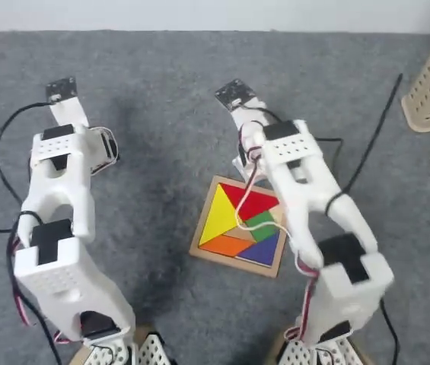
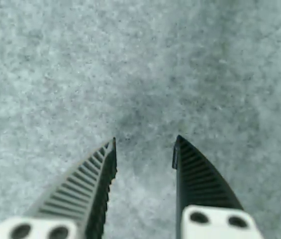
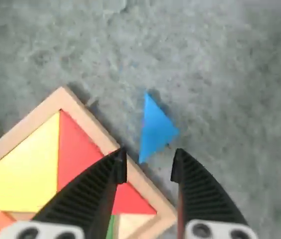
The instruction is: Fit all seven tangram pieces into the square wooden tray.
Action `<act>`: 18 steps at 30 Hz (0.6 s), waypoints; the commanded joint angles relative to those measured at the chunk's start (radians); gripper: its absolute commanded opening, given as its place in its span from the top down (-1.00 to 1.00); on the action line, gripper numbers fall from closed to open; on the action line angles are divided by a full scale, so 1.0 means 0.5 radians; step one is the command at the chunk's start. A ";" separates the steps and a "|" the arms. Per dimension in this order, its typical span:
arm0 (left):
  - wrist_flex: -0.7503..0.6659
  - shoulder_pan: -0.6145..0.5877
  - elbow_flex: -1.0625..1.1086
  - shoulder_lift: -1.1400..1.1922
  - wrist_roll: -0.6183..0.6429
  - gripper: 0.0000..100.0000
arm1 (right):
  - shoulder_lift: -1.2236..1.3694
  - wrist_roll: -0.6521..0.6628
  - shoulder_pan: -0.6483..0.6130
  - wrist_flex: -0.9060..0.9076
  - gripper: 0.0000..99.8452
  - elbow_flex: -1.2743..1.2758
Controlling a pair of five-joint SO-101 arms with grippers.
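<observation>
Wooden tray [image 3: 83, 110] shows five pieces [image 1: 221, 214], one blue triangle [image 3: 155, 129] lies outside; left end effector [image 2: 145, 140] and right end effector [image 3: 149, 152] spread.

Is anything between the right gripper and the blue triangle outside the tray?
Nothing visible does. The blue triangle lies on bare carpet beside the tray, just ahead of the right gripper, its fingers open.
</observation>
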 commanded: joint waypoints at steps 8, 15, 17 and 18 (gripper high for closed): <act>-0.043 0.015 -0.011 -0.025 0.006 0.65 | 0.379 0.150 0.029 -0.048 0.68 -0.399; -0.043 0.015 -0.011 -0.025 0.006 0.65 | 0.563 0.147 0.072 -0.032 0.69 -0.546; -0.043 0.015 -0.011 -0.025 0.006 0.65 | 0.597 0.147 0.072 -0.032 0.69 -0.562; -0.043 0.015 -0.011 -0.025 0.006 0.65 | 0.606 0.147 0.072 -0.032 0.69 -0.562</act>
